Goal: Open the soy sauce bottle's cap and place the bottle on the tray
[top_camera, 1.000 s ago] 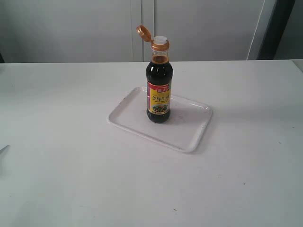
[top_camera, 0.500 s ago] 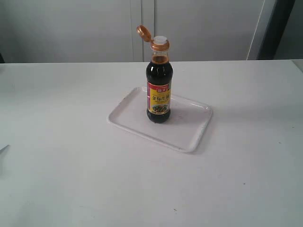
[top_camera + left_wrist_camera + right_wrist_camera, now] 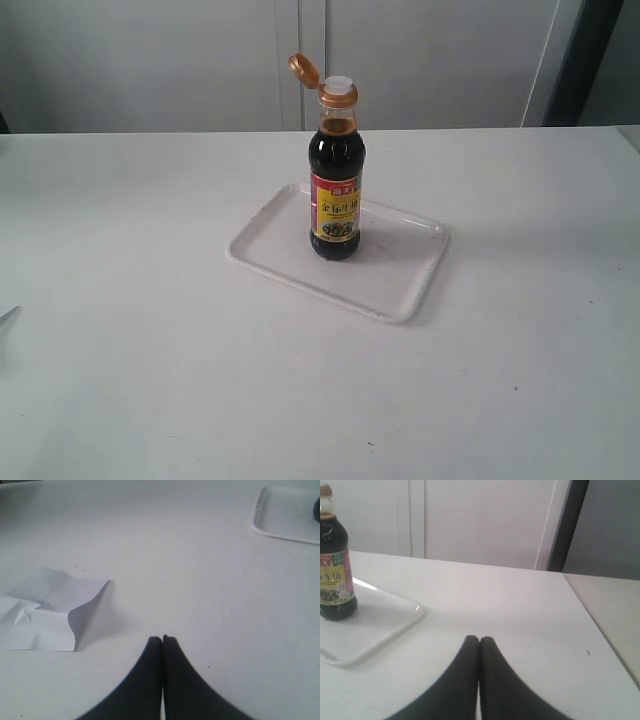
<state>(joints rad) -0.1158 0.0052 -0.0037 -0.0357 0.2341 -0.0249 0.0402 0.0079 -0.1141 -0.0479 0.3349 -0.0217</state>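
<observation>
The cap is open and the soy sauce bottle stands upright on the tray, so the task looks done. The left end effector and right end effector are pinched together, empty.

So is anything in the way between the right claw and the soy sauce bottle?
No, nothing visible. Only table lies between the shut right gripper and the soy sauce bottle, which already stands upright on the tray with its cap flipped open.
</observation>
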